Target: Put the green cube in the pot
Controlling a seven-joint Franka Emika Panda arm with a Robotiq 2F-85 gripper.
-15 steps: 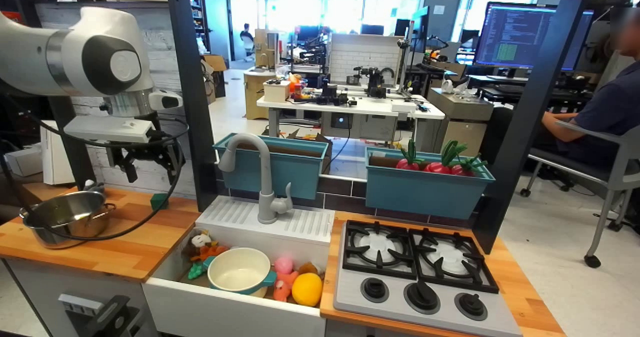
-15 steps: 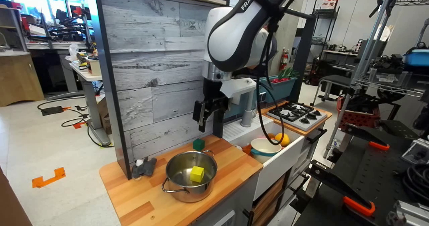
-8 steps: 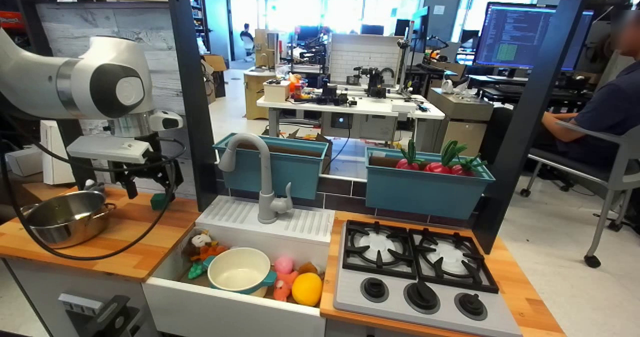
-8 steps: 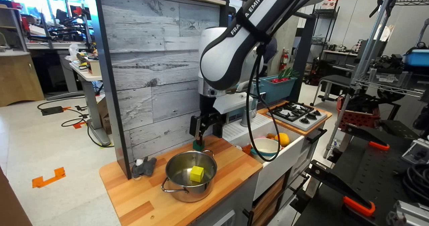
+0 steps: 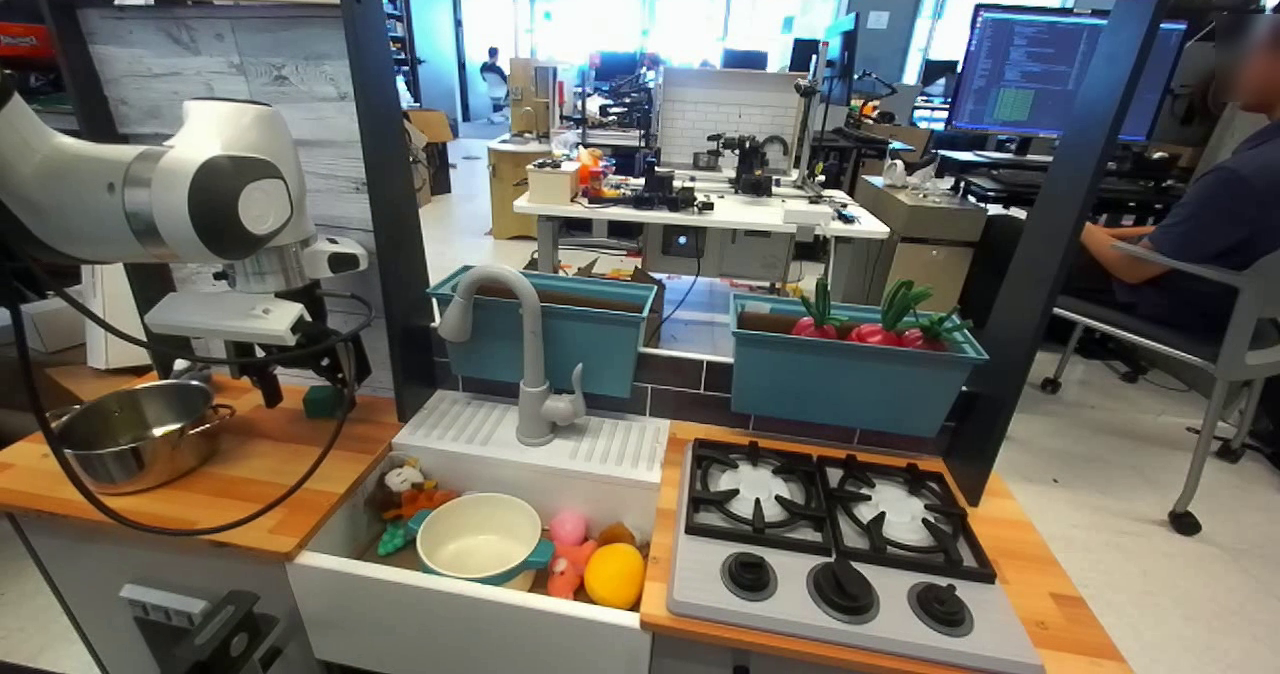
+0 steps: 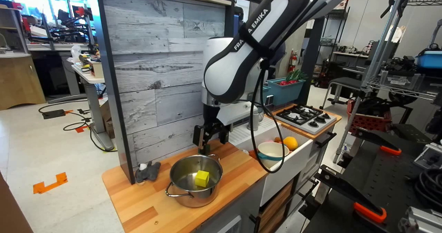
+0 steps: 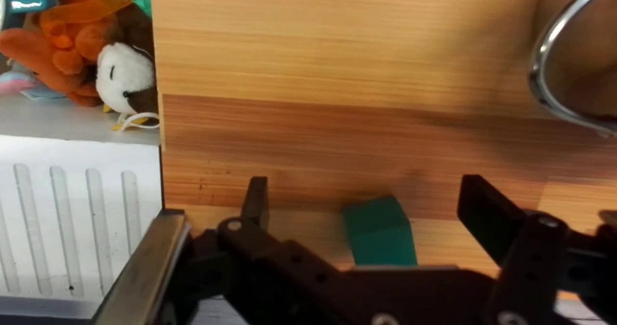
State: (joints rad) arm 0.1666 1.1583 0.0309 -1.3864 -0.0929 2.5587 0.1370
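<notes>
The green cube [image 5: 321, 402] is small and dark green and sits on the wooden counter near the back panel. In the wrist view the cube [image 7: 381, 233] lies between the fingers, apart from both, its lower part hidden by the gripper body. In an exterior view the gripper hides most of it. My gripper [image 7: 364, 192] is open and empty, low over the cube in both exterior views [image 5: 308, 391] [image 6: 213, 145]. The shiny silver pot [image 6: 195, 199] stands on the counter beside the cube, with a yellow cube [image 6: 202, 178] inside. A pot handle [image 7: 542, 64] shows in the wrist view.
A grey plush toy [image 6: 147, 171] lies behind the pot near the panel [image 6: 155, 70]. The sink [image 5: 470, 619] holds a cream pot [image 5: 480, 539] and several toys. A grey faucet [image 5: 532, 354] rises behind it. A black cable [image 5: 330, 454] hangs from the arm.
My gripper has come down from above the counter to the green cube, fingers still apart. The hanging cable has dropped with the arm. The cube and the pot have stayed in place.
</notes>
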